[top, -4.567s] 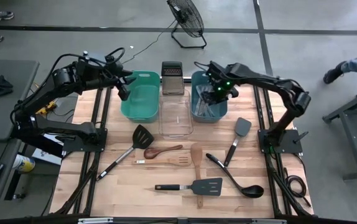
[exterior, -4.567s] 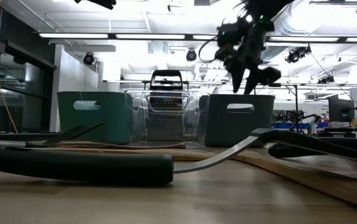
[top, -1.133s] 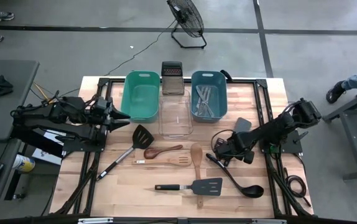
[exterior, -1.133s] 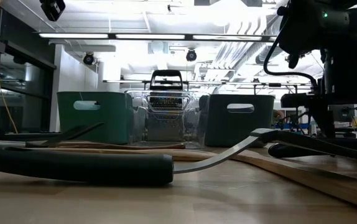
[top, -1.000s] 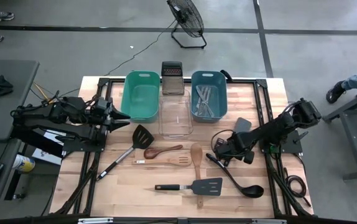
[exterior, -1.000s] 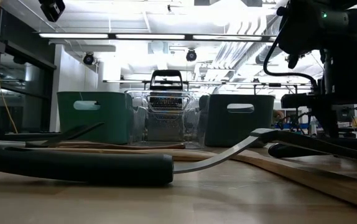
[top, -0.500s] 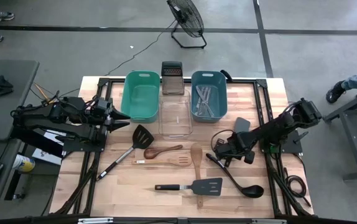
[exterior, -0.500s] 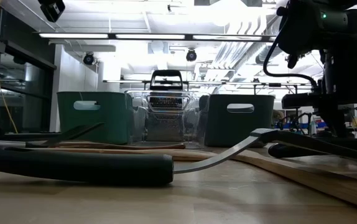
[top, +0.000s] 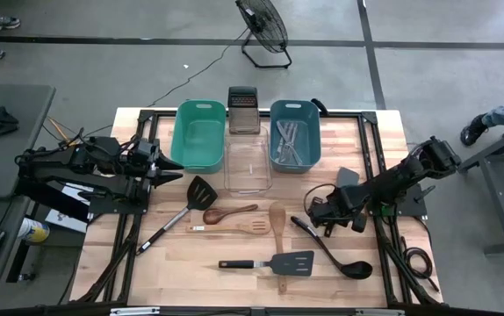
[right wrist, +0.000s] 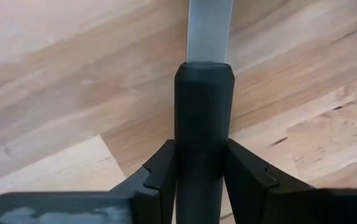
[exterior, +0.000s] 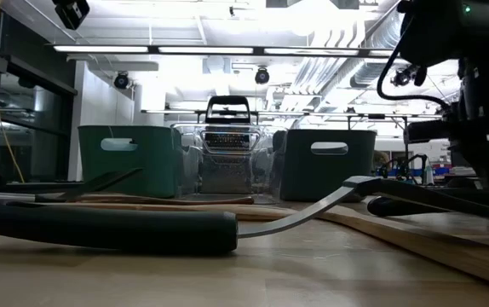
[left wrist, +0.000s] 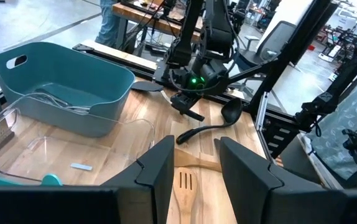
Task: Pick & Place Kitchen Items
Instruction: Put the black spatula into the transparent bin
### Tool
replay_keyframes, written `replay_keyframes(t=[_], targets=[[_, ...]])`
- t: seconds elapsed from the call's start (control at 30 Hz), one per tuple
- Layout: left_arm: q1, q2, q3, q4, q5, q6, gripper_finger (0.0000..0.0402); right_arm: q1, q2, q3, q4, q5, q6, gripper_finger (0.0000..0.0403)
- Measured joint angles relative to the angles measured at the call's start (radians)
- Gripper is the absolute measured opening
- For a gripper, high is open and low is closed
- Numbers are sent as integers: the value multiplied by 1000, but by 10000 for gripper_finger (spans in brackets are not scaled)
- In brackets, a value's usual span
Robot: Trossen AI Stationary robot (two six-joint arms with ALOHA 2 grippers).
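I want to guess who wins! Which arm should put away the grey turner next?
The right one. Its gripper is already shut on the turner handle near the blue tub. The left gripper waits far off at the table's left edge, holding nothing.

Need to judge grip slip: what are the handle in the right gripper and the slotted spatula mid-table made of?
The turner handle in the right gripper looks like matte black plastic or rubber, with a smooth grey metal shank. The slotted spatula looks like unfinished light wood: tan, matte.
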Motion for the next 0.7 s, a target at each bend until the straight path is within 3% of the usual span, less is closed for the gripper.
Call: replay_keyframes(t=[0.37,0.7], targets=[[0,0,0,1,0,0,127,37,-34,3,-1,36,5,100],[0,0,0,1,-1,-1,127,74,-170,5,-103,40,-8,100]])
